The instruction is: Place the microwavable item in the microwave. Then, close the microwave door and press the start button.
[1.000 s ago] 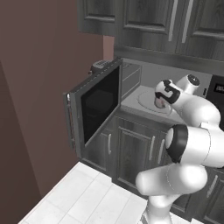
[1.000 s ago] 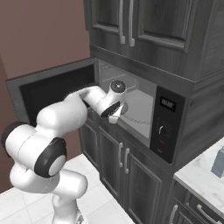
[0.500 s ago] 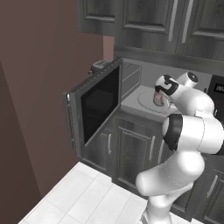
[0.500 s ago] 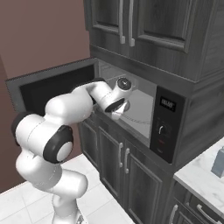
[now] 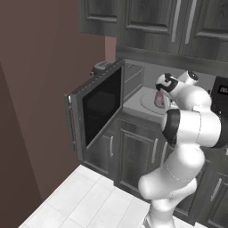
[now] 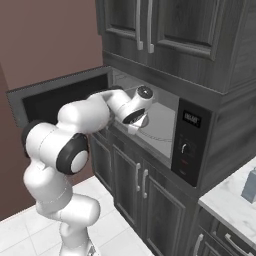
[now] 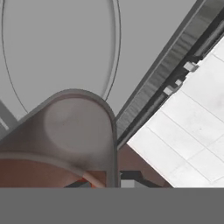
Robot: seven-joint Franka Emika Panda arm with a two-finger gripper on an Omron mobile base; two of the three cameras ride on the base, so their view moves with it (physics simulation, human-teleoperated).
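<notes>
— Dark cabinets frame the scene. What is gripped?
— The microwavable item (image 5: 159,99) is clamped by the gripper (image 5: 161,95), held above the turntable plate (image 5: 147,102) inside the microwave (image 6: 165,125).
— Which step is judged underway?
— Placement. Lowering and release are called for; the microwave door (image 5: 95,109) is left swung open.

Arm reached further in; cup (image 5: 159,100) now over microwave (image 5: 133,84) turntable (image 7: 61,48).
</notes>
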